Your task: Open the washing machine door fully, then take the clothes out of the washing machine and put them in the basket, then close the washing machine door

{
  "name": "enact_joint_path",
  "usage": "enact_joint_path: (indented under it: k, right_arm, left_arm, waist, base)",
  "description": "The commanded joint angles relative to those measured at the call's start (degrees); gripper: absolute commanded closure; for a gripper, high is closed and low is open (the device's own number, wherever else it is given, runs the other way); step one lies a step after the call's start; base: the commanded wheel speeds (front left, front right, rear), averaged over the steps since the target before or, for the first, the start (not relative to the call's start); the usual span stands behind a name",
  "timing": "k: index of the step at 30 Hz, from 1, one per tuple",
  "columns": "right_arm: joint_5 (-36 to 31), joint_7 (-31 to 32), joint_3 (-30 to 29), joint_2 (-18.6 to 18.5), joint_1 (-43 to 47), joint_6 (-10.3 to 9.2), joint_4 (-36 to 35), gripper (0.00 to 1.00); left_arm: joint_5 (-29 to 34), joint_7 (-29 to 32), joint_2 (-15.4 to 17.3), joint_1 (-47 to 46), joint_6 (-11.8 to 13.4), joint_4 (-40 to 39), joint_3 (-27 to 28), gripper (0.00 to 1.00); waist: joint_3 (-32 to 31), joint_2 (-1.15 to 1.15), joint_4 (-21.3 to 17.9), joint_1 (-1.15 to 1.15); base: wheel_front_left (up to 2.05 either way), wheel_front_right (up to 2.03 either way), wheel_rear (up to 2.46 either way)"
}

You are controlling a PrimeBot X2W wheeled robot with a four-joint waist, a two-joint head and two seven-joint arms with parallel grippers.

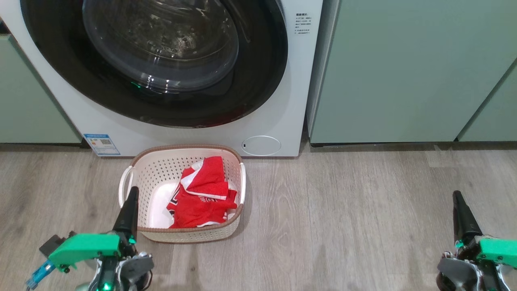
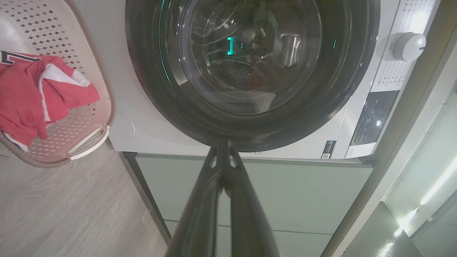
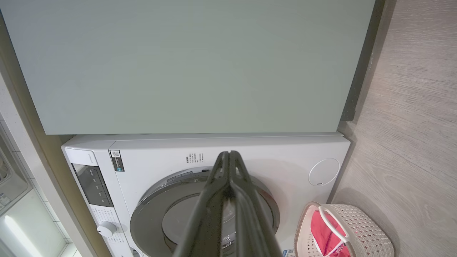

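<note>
The white washing machine (image 1: 282, 121) stands before me, its black-rimmed door (image 1: 258, 72) flush against the front, glass bowl (image 1: 161, 40) in the middle. On the floor in front sits the cream basket (image 1: 153, 169) with the red clothes (image 1: 202, 194) lying in its right half. My left gripper (image 1: 132, 194) is shut and empty, fingers together just left of the basket's near corner. My right gripper (image 1: 457, 198) is shut and empty over bare floor at the far right. The left wrist view shows the door (image 2: 171, 107), basket (image 2: 89, 117) and clothes (image 2: 21, 103); the right wrist view shows the machine (image 3: 285, 157) and basket (image 3: 364, 221).
Pale green cabinets (image 1: 404, 72) flank the machine on both sides. Wood-look floor (image 1: 343, 222) stretches between the basket and my right gripper. A round flap (image 1: 261, 145) and a blue label (image 1: 101, 144) sit low on the machine's front.
</note>
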Motion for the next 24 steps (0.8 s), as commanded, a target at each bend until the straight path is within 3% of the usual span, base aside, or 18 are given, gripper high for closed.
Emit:
enact_joint_path:
  k: [1, 24]
  right_arm:
    - [0.35, 0.34, 1.12, -0.27, -2.63, -0.03, -2.37, 1.00]
    - [0.35, 0.34, 1.12, -0.27, -2.63, -0.03, -2.37, 1.00]
  left_arm:
    - [-0.23, 0.35, 0.30, -3.09, 0.04, -2.00, 1.64, 1.00]
    - [-0.23, 0.35, 0.30, -3.09, 0.04, -2.00, 1.63, 1.00]
  waist:
    - [0.00, 0.00, 0.00, 0.00]
    - [0.00, 0.00, 0.00, 0.00]
  base:
    - [0.00, 0.00, 0.00]
    - [0.00, 0.00, 0.00]
